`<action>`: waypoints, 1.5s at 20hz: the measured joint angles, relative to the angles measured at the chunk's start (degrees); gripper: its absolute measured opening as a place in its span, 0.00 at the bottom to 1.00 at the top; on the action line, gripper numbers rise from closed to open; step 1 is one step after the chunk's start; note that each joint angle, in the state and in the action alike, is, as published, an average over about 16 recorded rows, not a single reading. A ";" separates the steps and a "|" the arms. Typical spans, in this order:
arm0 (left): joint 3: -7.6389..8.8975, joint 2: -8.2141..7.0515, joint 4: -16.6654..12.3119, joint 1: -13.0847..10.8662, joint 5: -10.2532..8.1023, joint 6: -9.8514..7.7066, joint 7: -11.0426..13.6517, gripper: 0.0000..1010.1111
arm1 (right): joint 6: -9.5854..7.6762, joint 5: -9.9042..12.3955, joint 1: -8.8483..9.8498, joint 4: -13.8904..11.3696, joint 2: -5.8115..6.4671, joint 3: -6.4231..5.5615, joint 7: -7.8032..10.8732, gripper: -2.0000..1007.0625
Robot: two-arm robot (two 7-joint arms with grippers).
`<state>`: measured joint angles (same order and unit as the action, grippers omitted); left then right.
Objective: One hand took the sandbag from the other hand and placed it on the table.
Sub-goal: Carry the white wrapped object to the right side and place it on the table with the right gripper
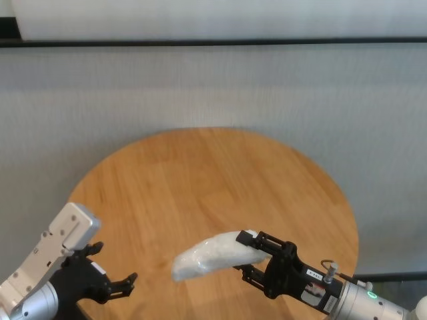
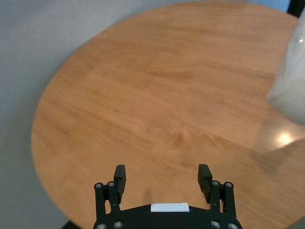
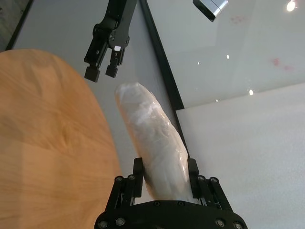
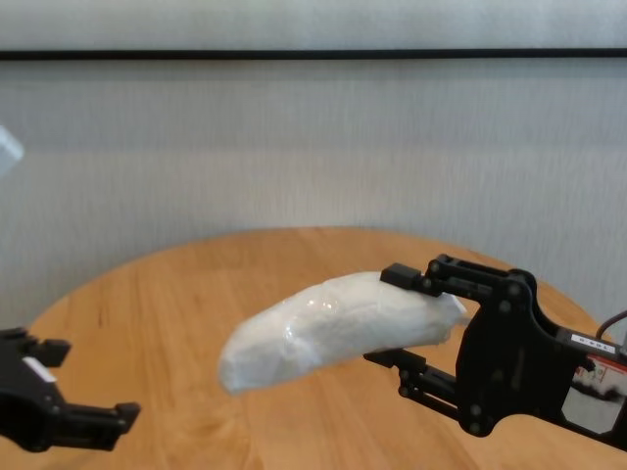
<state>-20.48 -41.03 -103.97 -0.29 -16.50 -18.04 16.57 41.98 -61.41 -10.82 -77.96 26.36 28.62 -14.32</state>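
Right gripper (image 1: 252, 257) pinches lumpy white translucent plastic sandbag (image 1: 210, 255) by one end, above round orange-brown wood-plank bench (image 1: 213, 187)
Near: left gripper (image 1: 120, 283) jaws spread, empty, well apart from bag; pouch looks soft, saggy, slick; best grabbed mid-body.

sandbag (image 1: 212, 255) in right hand (image 1: 255, 259) above table (image 1: 200, 173), left hand (image 1: 120, 285) apart

Round table (image 1: 200, 173), light orange-brown wood planks; bright light glint on top
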 joint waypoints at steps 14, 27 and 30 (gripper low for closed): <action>0.70 -0.69 -3.41 -1.84 6.15 0.03 -2.00 0.99 | 0.00 0.00 0.00 0.00 0.00 0.00 0.00 0.53; 1.21 0.27 -4.80 -1.76 8.82 -4.05 -1.73 0.99 | 0.00 0.00 0.00 0.00 0.00 0.00 0.00 0.53; 0.63 0.02 -4.45 -0.76 9.71 -3.29 -0.05 0.99 | 0.00 0.00 0.00 0.00 0.00 0.00 0.00 0.53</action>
<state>-19.85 -41.01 -108.42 -1.04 -6.80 -21.33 16.52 41.98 -61.41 -10.82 -77.96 26.36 28.62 -14.32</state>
